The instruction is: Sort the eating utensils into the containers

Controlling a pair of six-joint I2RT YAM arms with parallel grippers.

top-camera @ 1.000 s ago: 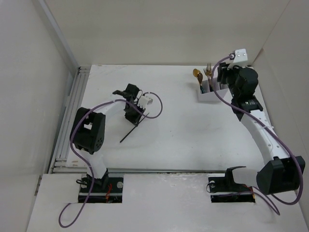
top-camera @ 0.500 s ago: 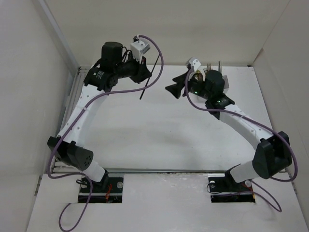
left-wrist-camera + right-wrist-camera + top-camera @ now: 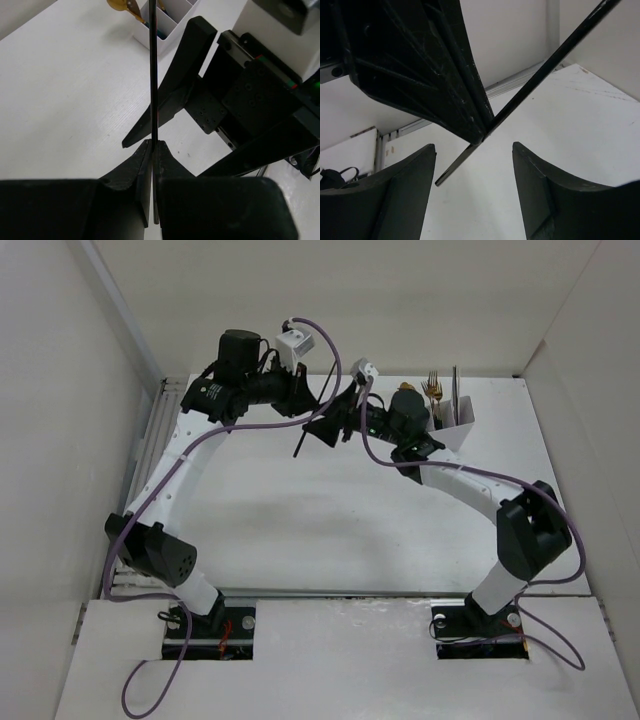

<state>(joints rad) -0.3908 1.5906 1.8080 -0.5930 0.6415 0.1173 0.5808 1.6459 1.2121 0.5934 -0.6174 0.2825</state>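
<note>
My left gripper (image 3: 306,408) is shut on a thin dark chopstick (image 3: 298,444) and holds it in the air over the back of the table, its lower end hanging free. In the left wrist view the fingers (image 3: 145,155) pinch the chopstick (image 3: 154,75). My right gripper (image 3: 328,420) is open and faces the left one closely. In the right wrist view the chopstick (image 3: 540,75) slants across the gap between its spread fingers (image 3: 420,170), touching neither. The white divided container (image 3: 458,436) at the back right holds a gold fork (image 3: 432,388) and upright chopsticks (image 3: 455,390).
White walls close the table at the back and both sides. A rail (image 3: 150,470) runs along the left edge. The container (image 3: 167,22) with a gold spoon head (image 3: 120,5) shows behind the right gripper in the left wrist view. Purple cables loop over both arms.
The left arm lifted the chopstick off the table and carried it to the back. The right gripper left the container and moved left until its open fingers reached the chopstick.
</note>
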